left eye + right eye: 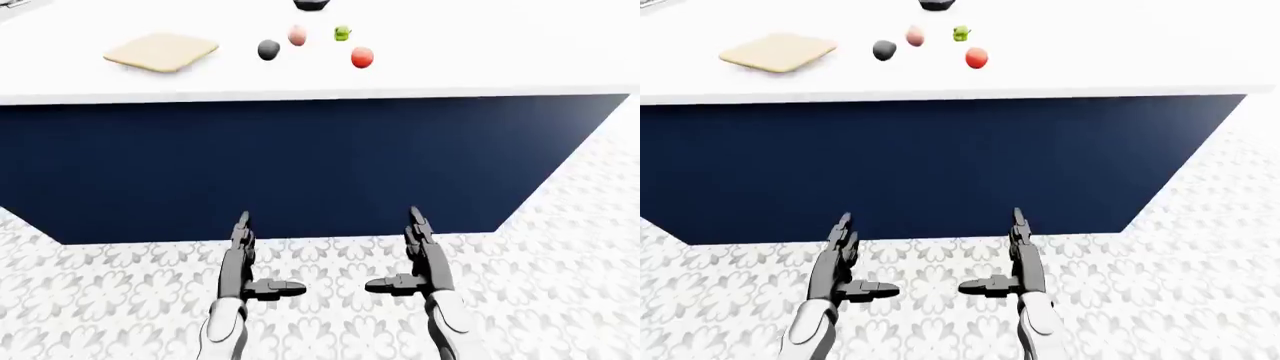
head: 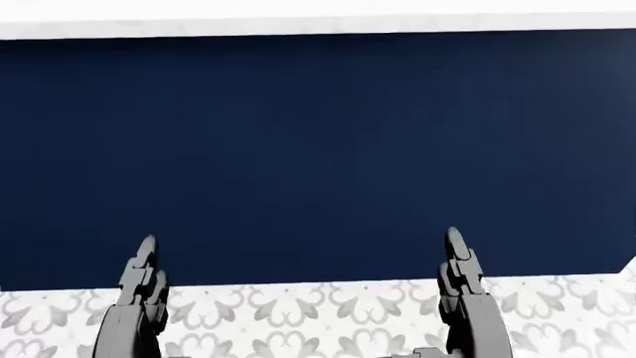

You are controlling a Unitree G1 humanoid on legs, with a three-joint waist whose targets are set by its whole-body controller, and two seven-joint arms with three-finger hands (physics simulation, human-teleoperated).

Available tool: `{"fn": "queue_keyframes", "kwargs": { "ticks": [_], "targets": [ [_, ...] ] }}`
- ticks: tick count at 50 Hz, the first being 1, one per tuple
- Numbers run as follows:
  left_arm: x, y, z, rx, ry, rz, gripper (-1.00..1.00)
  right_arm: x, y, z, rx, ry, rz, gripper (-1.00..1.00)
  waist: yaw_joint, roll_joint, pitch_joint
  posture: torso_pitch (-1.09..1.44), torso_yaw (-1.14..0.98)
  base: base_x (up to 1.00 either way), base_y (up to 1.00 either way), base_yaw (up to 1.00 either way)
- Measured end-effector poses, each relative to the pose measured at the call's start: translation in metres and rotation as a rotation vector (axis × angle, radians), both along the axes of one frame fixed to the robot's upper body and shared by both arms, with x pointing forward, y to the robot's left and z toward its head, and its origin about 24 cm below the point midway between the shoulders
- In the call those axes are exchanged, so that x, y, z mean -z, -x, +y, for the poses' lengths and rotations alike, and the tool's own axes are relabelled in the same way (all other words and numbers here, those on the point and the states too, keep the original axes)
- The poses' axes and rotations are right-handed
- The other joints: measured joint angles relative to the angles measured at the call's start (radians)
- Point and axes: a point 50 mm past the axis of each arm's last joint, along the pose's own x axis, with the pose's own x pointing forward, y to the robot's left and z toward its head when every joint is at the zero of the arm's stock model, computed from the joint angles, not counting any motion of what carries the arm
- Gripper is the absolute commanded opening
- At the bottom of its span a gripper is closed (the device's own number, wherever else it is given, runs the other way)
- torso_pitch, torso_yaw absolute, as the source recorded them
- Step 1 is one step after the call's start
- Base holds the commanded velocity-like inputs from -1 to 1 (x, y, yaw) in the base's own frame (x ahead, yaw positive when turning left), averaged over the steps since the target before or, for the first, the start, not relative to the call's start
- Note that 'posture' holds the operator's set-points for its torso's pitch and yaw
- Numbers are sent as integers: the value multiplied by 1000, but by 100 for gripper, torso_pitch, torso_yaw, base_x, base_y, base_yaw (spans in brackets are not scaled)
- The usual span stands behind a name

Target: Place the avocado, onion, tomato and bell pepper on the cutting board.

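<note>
- Across the top of the left-eye view runs the counter [image 1: 480,60], white on top with a dark blue face; the floor [image 1: 560,285] below it is patterned tile.
- On the counter's left part lies the board [image 1: 161,52], bare, with nothing on it.
- Right of the board, well apart from it, sit the four items in a loose cluster: avocado [image 1: 268,50] nearest the board, onion [image 1: 297,35] just beyond it, pepper [image 1: 342,33] to the right, tomato [image 1: 362,58] lowest and rightmost. None touches another.
- A dark object [image 1: 311,4] is cut off by the top edge; I cannot tell what it is.
- Left hand [image 1: 243,259] and right hand [image 1: 421,259] hang low over the floor, fingers spread and straight, thumbs pointing toward each other, both holding nothing.
- Step in hand, as I judge it: the approach. No item is on the board yet, so the task is at its start.
- Next move likely calls for stepping close to the counter and raising a hand toward the avocado, the item nearest the board.
- Only the eye views show the countertop and its items; the head view gives just the blue face, a strip of white edge, tile and the fingertips.
</note>
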Motion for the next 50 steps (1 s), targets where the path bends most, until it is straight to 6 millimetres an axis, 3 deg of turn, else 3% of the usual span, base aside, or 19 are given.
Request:
{"fn": "queue_keyframes", "kwargs": {
  "ticks": [1, 3, 5, 8, 13, 20, 28, 50],
  "targets": [
    [-4, -3, 2, 3, -9, -33, 100, -4, -2, -1, -5, 4, -18, 100, -1, -4, -8, 0, 0, 0, 0, 0],
    [-26, -16, 12, -4, -36, -161, 100, -23, -13, -6, -5, 22, -106, 100, 6, -4, -53, 0, 0, 0, 0, 0],
    [-38, -19, 22, -26, -41, -229, 100, -33, -15, -9, 2, 34, -150, 100, 7, -11, -35, 0, 0, 0, 0, 0],
    [-38, -20, 31, -42, -45, -224, 100, -35, -17, -13, 2, 53, -152, 100, 8, -6, -55, 0, 0, 0, 0, 0],
    [-38, -26, 38, -38, -39, -204, 100, -47, -28, -17, -9, 65, -166, 100, 9, 0, -60, 0, 0, 0, 0, 0],
    [-50, -37, 67, -110, -83, -260, 100, -67, -40, -35, 24, 97, -221, 100, 8, -1, -71, 0, 0, 0, 0, 0],
    [-67, -46, 97, -204, -132, -324, 100, -89, -47, -42, 2, 140, -274, 100, 5, 2, -70, 0, 0, 0, 0, 0],
    [-139, -41, 134, -268, -140, -500, 100, -157, -51, -67, 37, 185, -404, 100, 4, 9, -52, 0, 0, 0, 0, 0]
  ]
}}
